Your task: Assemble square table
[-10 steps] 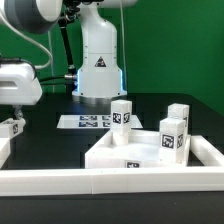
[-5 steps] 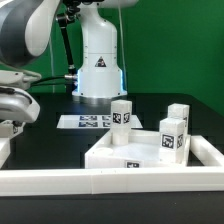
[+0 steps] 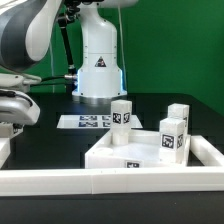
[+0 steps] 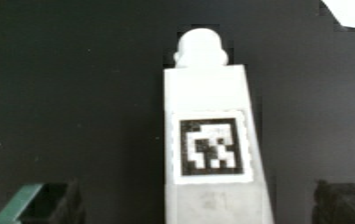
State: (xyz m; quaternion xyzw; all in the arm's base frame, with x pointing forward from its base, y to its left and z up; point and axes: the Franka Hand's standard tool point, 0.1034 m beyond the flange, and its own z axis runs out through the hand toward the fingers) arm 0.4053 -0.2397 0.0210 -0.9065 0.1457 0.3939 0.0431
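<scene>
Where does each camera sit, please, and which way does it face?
Exterior view: low at the table's edge, facing the arm's base across the square tabletop, three upright legs and the marker board; the arm shows.
Wrist view: looks down on a tagged leg between the open gripper fingers.
Shared: the tagged white leg by the gripper.

1. The leg (image 4: 206, 125) between the fingers is white, with a black-and-white square tag.
2. The fingertips (image 4: 35, 200) are dark green.
3. The slab (image 3: 140, 152) and its upright legs (image 3: 121, 113) are white, tagged black-and-white.
4. The table (image 3: 150, 105) is black; the backdrop (image 3: 185, 45) is green.
</scene>
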